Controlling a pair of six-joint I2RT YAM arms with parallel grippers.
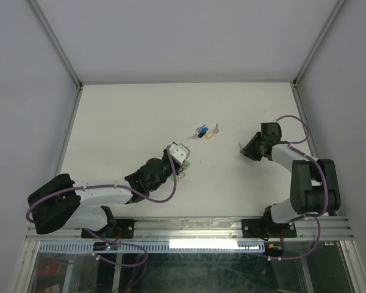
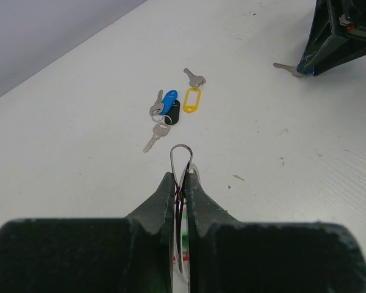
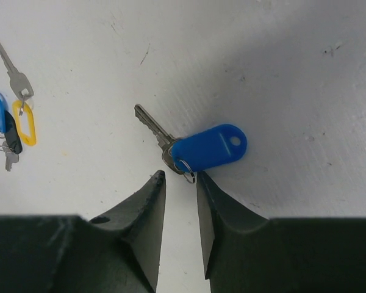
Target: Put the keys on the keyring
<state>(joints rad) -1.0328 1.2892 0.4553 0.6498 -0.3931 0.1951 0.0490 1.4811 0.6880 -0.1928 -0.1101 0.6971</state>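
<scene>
left gripper (image 2: 181, 177) clamped on the thin silver wire keyring (image 2: 180, 145), loop poking out past the tips. right gripper (image 3: 179, 178) jaws apart; silver key with blue plastic tag (image 3: 207, 148) flat on the white table (image 3: 293, 61) right at the tips, blade up-left, tag right in the wrist view. loose cluster of yellow-, blue- and black-tagged silver keys (image 2: 174, 113) lies just ahead of the keyring.

The table (image 1: 128, 122) was white, with small dark scuffs scattered over its surface. A loose cluster of keys (image 1: 204, 131) lay slightly above the centre of the top view. In the left wrist view it comprised a yellow tag (image 2: 191, 99), a blue tag (image 2: 169, 101) overlapping a black tag (image 2: 174, 113), and three silver keys (image 2: 157, 135), touching or just beside one another. In the right wrist view a separate key (image 3: 207, 148) with a larger blue tag lay flat at mid-frame, well apart from the cluster at the left edge.
</scene>
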